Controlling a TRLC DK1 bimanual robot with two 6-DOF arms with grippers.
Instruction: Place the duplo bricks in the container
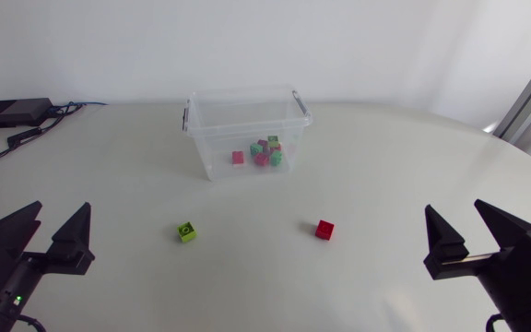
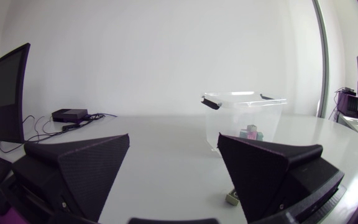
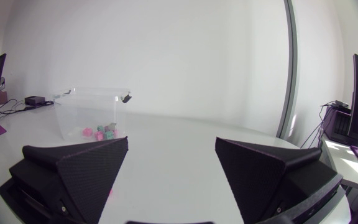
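Observation:
A clear plastic container stands at the back middle of the table, with several pink and green duplo bricks inside it. On the table in front of it lie a green brick to the left and a red brick to the right. My left gripper hangs open and empty at the front left, well away from the green brick. At the front right, my right gripper is also open and empty. In the left wrist view the container is ahead of the open gripper, and the green brick peeks out beside one finger. The right wrist view shows the container far ahead of my open gripper.
A black box with cables sits on the table at the back left corner, also visible as a black box in the left wrist view. Bare tabletop lies between the two loose bricks and both grippers.

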